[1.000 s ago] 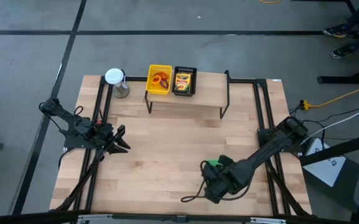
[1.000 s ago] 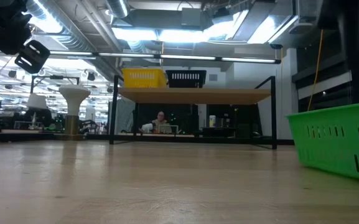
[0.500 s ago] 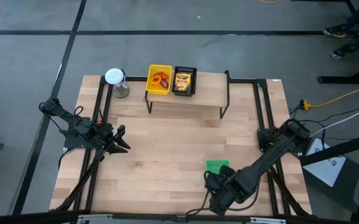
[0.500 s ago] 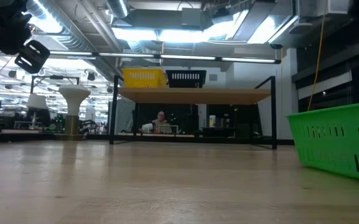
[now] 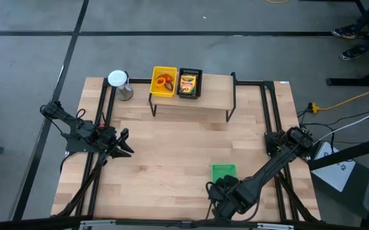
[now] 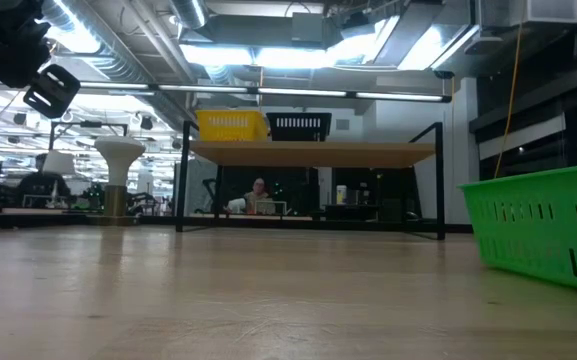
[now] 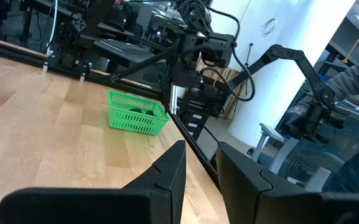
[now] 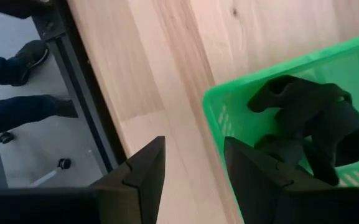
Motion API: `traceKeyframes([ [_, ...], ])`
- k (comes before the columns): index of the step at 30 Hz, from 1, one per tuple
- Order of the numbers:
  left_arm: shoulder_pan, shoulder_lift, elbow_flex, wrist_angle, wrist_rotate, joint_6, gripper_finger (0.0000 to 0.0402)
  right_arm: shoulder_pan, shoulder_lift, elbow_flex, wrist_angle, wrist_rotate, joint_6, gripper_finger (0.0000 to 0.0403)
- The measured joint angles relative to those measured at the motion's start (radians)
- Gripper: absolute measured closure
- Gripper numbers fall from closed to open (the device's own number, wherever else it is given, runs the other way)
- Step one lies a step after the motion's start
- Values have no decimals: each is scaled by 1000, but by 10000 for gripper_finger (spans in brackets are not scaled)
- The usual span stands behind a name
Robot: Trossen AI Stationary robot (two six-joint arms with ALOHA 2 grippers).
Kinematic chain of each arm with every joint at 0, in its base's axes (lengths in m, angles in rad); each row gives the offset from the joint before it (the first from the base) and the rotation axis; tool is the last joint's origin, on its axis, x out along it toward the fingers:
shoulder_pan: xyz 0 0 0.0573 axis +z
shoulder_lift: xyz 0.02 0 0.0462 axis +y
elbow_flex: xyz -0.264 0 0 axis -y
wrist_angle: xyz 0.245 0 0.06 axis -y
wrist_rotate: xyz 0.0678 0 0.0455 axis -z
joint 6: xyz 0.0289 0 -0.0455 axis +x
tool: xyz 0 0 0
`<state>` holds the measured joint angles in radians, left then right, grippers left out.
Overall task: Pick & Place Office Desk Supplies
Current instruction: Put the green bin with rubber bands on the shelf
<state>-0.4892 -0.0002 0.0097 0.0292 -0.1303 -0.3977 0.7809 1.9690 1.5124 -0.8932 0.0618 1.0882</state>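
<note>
Black clips [image 8: 310, 127] lie heaped inside the green tray [image 5: 223, 171], which sits on the table [image 5: 171, 147] toward the near edge, right of centre. Orange rings [image 5: 165, 81] rest in the yellow tray [image 5: 164, 82] and a yellow crayon box [image 5: 188, 82] in the black tray [image 5: 190, 83], both up on the raised shelf [image 5: 190, 102] at the far side.

Change over the last second — the right gripper [image 5: 217, 199] has drawn back from above the green tray toward the near table edge, leaving only the tray's far part uncovered. Its fingers [image 8: 143, 171] stand apart with nothing between them. Judgement: nothing just delivered, this looks like lowering for a grasp.

The clips are now just beside the right gripper, slightly beyond its tips. The left gripper [image 5: 124, 143] waits at the table's left side — fingers [image 7: 167, 174] parted a little, empty, well apart from every tray. A grey cylinder with white top [image 5: 120, 83] stands left of the shelf
</note>
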Motion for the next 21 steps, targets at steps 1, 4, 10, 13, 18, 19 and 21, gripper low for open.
traceKeyframes([
  [1,0,0,0,0,0,0,315,0,0,0,0,1,0,236],
  [4,0,0,0,0,0,0,315,-1,0,0,-2,5,1,236],
  [10,0,0,0,0,1,0,315,0,18,0,0,5,3,236],
  [13,0,0,0,0,1,0,315,0,39,0,2,1,3,236],
  [18,0,0,0,0,1,0,315,-1,53,0,-6,-6,3,241],
  [19,0,0,0,0,1,0,315,-2,53,0,-14,-7,6,247],
  [21,0,0,0,0,1,0,315,-3,53,0,-42,1,30,268],
])
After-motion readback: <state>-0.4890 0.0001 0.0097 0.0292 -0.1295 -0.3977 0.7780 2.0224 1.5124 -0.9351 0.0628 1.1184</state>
